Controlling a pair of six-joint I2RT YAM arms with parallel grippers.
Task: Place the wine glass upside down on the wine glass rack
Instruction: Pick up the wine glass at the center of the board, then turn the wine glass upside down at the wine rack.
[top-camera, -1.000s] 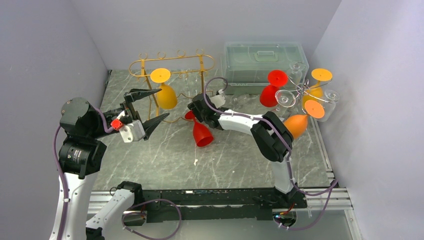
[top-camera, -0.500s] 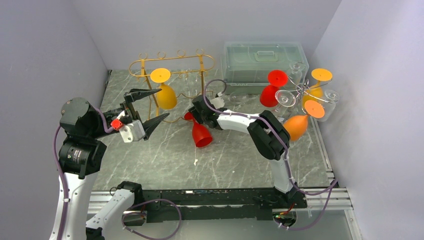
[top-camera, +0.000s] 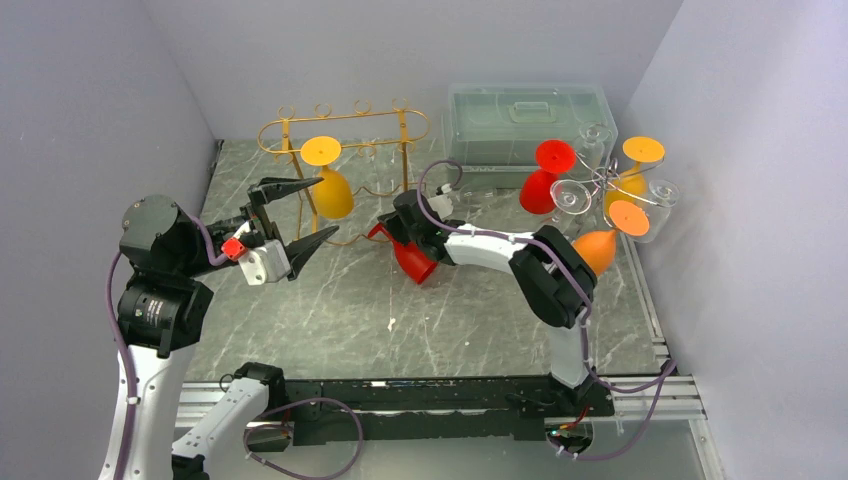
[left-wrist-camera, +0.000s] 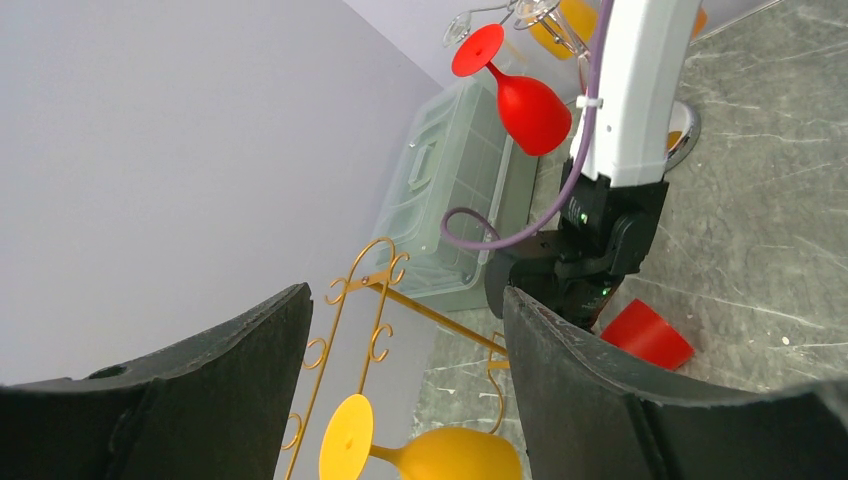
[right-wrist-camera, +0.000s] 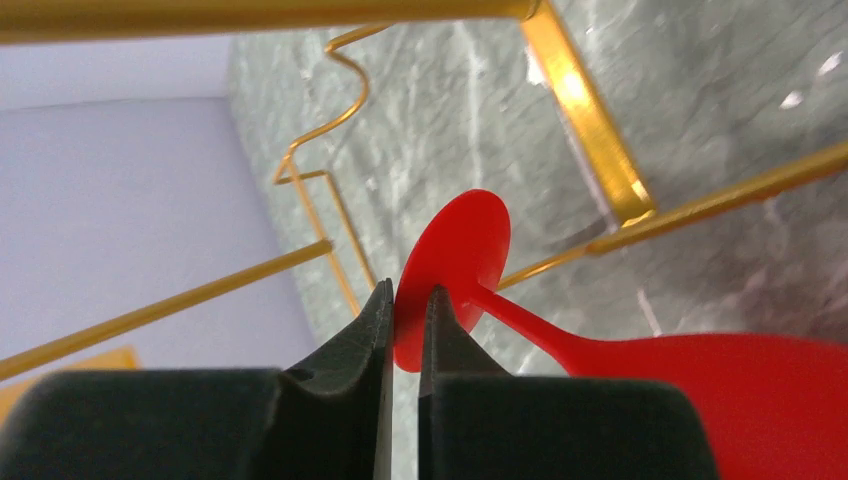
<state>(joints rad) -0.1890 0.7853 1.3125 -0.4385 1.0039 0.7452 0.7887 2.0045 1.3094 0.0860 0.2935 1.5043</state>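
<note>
Grey marbled counter fills the walled cell, with the gold wine glass rack at its far left, a yellow glass hanging bowl-down from it, and a clear lidded box to the right of the rack. Near the rack's left end the left tool hangs released, jaws wide and gripping nothing. Just in front of the rack's right end the right tool is clenched on the foot rim of the red wine glass, which lies tipped on its side, foot toward the rack.

The red plastic wine glass lies tilted, foot raised beside the gold wire rack standing upright along the marble table's far edge.
</note>
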